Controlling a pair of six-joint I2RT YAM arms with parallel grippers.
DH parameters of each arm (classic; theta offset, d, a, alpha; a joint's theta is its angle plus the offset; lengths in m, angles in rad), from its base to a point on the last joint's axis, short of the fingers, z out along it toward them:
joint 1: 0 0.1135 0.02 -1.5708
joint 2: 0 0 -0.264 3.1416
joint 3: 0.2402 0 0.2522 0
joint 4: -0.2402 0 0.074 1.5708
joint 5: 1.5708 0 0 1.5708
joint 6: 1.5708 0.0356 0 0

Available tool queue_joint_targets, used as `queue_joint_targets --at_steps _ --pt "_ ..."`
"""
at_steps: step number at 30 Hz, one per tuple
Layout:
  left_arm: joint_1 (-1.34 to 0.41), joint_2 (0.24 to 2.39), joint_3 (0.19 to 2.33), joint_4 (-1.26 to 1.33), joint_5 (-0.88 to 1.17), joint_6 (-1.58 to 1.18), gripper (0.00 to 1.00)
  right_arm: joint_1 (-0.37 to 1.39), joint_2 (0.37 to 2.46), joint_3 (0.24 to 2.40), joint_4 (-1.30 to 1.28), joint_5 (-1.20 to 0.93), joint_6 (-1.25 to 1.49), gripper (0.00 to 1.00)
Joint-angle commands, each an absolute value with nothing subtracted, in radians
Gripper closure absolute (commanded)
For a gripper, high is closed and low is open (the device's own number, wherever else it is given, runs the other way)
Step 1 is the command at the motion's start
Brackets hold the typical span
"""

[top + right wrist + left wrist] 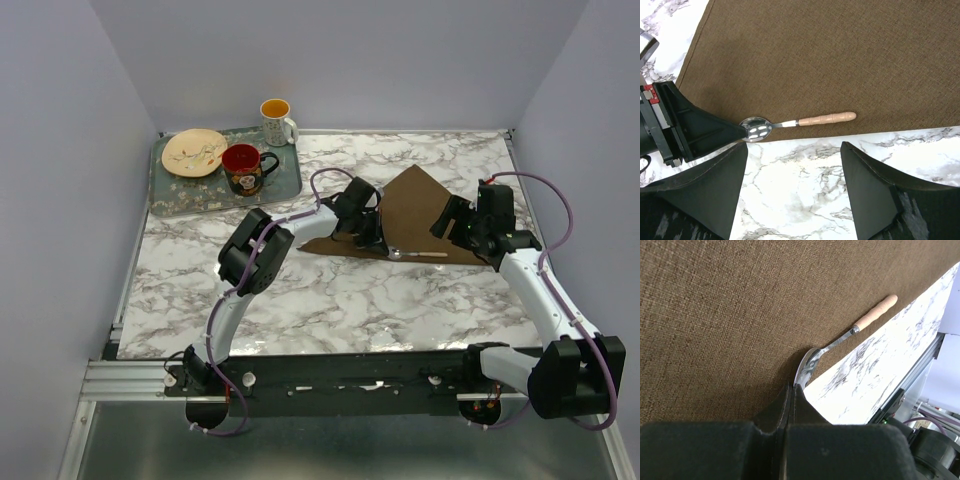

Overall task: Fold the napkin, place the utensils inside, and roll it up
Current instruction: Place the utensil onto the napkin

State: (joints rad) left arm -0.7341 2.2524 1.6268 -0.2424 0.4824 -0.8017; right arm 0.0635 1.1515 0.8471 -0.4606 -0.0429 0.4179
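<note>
The white, grey-veined marble table top (330, 300) carries the dark brown cloth napkin (830, 55), which lies flat as a triangle, its long straight edge just ahead of the right jaws and the rest of the cloth stretching away beyond them. The left gripper (792, 392) has its jaws pressed fully together, the tips meeting the rim of the bowl. Whether that thin rim is nipped between them or only touched cannot be told. The right gripper (793, 150) stands spread wide with nothing in it, hovering over the bare marble beside that edge. The small spoon with a silver bowl and slim pale wooden handle (798, 122) lies on the cloth, right along the edge and parallel to it. Its long axis runs crosswise to the right jaws and spans most of the gap between them, with the bowl toward the left gripper's tips and the handle pointing away toward the right finger. The left arm is the nearer, being in contact. The roll would likely start at this edge and turn away from both jaws, across the spoon's length, so the spoon must stay parallel to the edge.
</note>
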Motion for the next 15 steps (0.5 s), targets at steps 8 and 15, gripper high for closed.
queue_joint_targets --at_steps 8,15 --pt "-0.727 2.284 1.687 -0.301 0.482 -0.787 0.99 0.058 1.158 0.828 -0.436 -0.049 0.410 0.17" --pt "-0.726 2.310 1.718 -0.319 0.480 -0.776 0.99 0.057 1.157 0.827 -0.436 -0.046 0.407 0.17"
